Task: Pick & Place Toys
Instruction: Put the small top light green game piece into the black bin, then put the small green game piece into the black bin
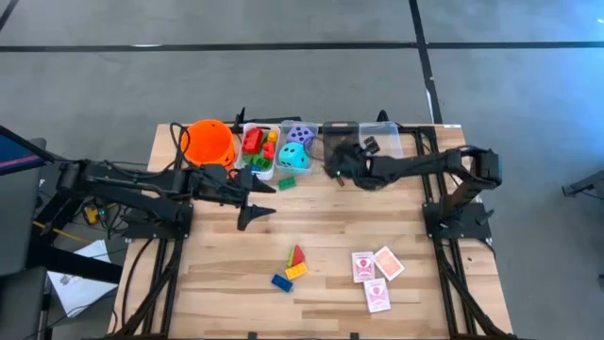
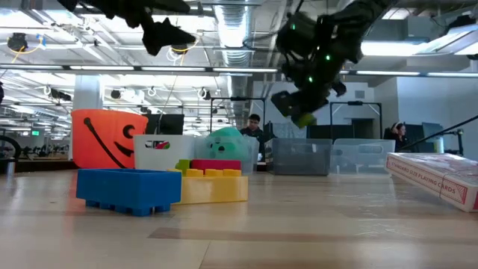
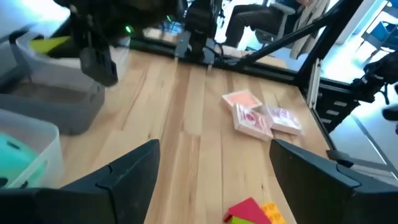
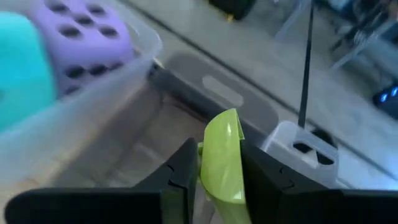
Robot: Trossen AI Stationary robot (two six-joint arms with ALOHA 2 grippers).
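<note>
My right gripper [image 1: 332, 166] hovers over the table's far middle, beside the dice bin [image 1: 295, 148], shut on a yellow-green plastic piece [image 4: 222, 163]. A purple die [image 4: 81, 37] and a teal die [image 4: 18, 71] lie in that bin. My left gripper [image 1: 253, 202] stands open above the table's left half, with nothing between its fingers. Red, green and yellow bricks [image 1: 295, 262] and a blue brick [image 1: 281, 281] rest on the table's near middle. Red-and-white cards [image 1: 376, 276] lie to their right. A green brick [image 1: 286, 182] lies in front of the bins. My right gripper pinches the yellow-green piece by its two broad sides [image 4: 219, 186] between both fingers. The piece's rounded end [image 4: 225, 122] sticks out past the fingertips. The fingers slant downward from the table's right. The piece hangs clear of the table [image 2: 305, 118].
An orange bucket [image 1: 209, 142] stands at the far left. A white bin holding bricks [image 1: 257, 147] stands next to it. A dark grey bin and a clear bin [image 1: 363, 138] stand to the right of the dice bin. Bare wood lies between my grippers and the near toys.
</note>
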